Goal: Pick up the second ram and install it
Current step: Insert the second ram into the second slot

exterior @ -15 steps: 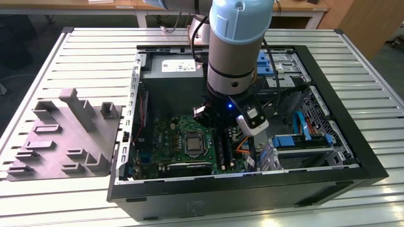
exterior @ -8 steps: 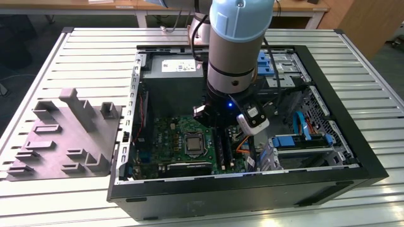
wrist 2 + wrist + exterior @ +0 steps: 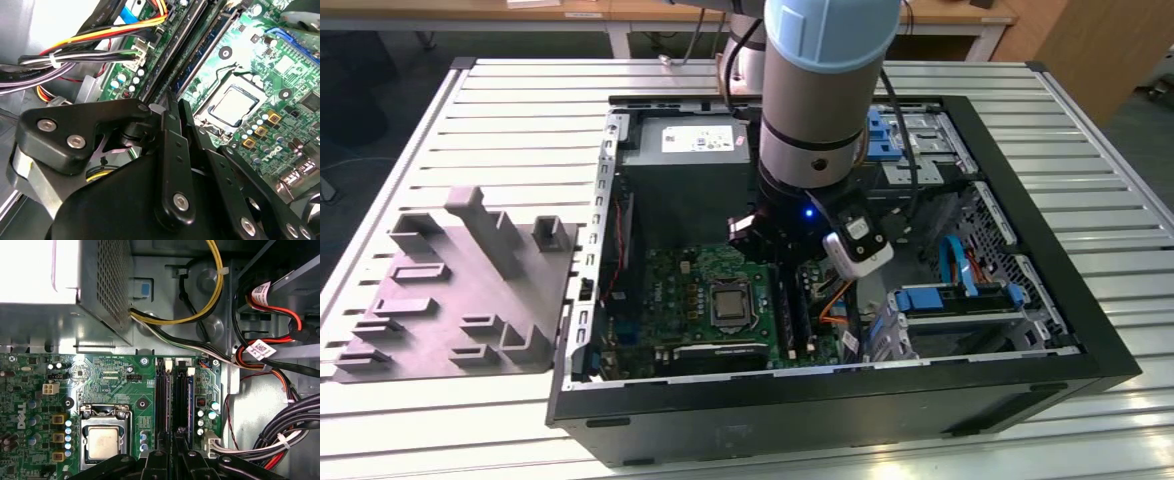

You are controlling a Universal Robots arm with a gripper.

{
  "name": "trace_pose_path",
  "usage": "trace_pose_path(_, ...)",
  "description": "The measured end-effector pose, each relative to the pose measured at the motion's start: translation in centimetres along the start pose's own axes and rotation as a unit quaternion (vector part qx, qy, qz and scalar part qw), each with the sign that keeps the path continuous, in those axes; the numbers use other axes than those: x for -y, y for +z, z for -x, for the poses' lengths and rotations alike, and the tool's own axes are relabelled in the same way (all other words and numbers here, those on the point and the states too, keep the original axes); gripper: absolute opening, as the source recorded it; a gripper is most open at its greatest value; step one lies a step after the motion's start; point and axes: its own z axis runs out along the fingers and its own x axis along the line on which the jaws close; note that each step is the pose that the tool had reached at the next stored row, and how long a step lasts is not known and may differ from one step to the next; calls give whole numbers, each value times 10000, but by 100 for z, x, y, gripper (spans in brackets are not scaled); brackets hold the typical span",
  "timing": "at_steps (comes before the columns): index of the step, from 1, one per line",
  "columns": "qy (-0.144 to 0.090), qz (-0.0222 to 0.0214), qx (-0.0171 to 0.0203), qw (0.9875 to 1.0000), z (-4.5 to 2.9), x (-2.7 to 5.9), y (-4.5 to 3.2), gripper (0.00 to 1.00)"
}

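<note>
Second ram: long, thin, dark-blue stick, standing on edge in one of the black slots of the green motherboard, seen edge-on in the first wrist view. Sits in the slot bank on the side of the board away from the CPU socket, toward the cable bundle, with a white slot latch at its far end. It runs parallel to the neighbouring slots, straight and not tilted as far as shows. In the second wrist view the ram appears as a dark-blue strip with small pale markings, lying along its slot. Its near end is hidden behind the tool, which sits directly over it.
</note>
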Motion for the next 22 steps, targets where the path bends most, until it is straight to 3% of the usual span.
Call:
trace_pose_path(10,0,4,0,10000,-1,57,-3,19)
trace_pose_path(22,0,4,0,10000,-1,58,-3,19)
